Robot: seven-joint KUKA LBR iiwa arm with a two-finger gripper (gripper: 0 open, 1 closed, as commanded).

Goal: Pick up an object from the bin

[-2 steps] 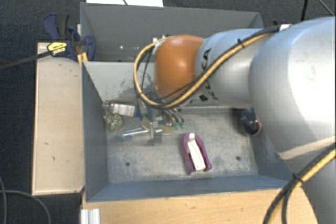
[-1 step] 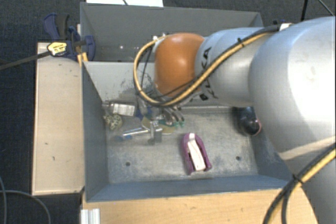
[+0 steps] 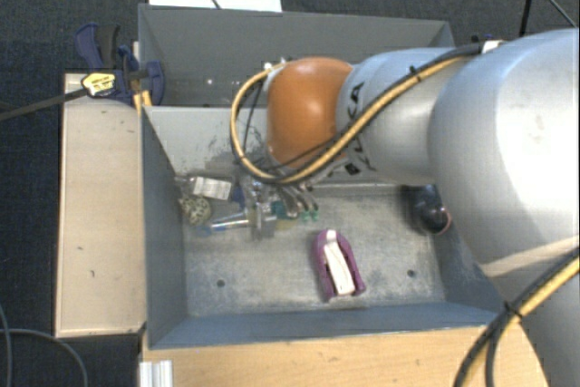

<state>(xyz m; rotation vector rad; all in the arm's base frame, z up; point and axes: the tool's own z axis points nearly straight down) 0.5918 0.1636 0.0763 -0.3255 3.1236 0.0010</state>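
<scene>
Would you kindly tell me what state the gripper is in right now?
Gripper: cannot be told; it sits low over the small heap at the left of the bin.

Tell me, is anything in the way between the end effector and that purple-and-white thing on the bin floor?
Nothing visible. The end effector sits low beside a small heap at the left of the bin; only bare floor lies between it and the purple-and-white thing.

Dark round object [image 3: 430, 211] half under the arm [image 3: 471, 131], small left-hand heap [image 3: 216, 202] too jumbled for sure names.
</scene>
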